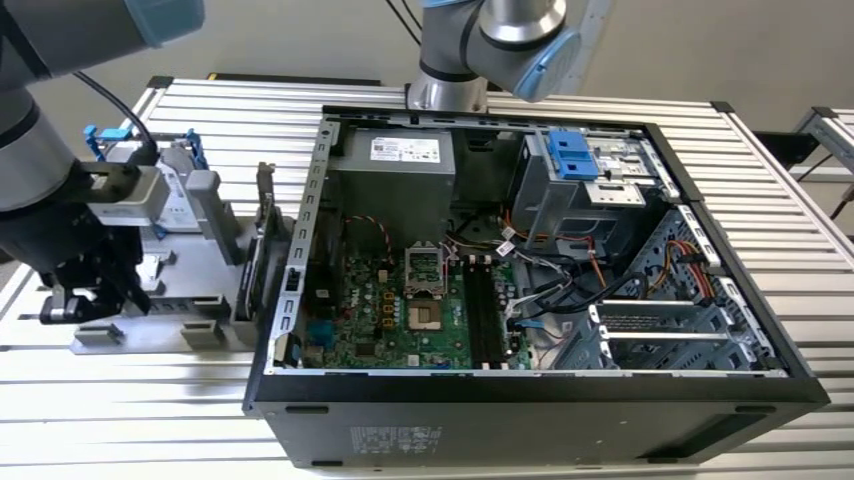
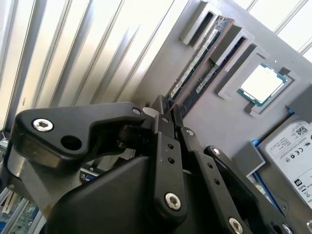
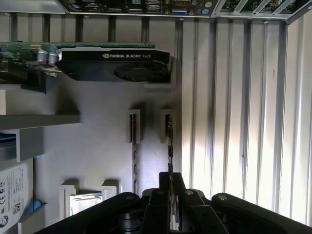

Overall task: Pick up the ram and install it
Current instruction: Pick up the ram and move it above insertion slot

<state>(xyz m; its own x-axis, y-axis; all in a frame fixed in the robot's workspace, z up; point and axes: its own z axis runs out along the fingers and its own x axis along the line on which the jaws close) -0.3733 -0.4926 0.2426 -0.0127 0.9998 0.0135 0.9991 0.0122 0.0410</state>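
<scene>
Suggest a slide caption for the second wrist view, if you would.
Black gripper, jaws closed on a long, dark green ram stick standing edge-up in its slotted grey holder tray.

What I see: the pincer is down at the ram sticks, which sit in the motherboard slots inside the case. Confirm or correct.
Not quite: the ram sticks sit in slots of the grey tray outside the case, as the second wrist view shows. The pincer is down at them.

Arm [image 1: 40,40] at the exterior view's left, wrist [image 1: 114,190] pointing straight down. End effector [image 1: 87,300] low, black fingers [image 3: 179,190] nearly together, pinching the ram [image 3: 169,141] by its edge in both wrist views.
</scene>
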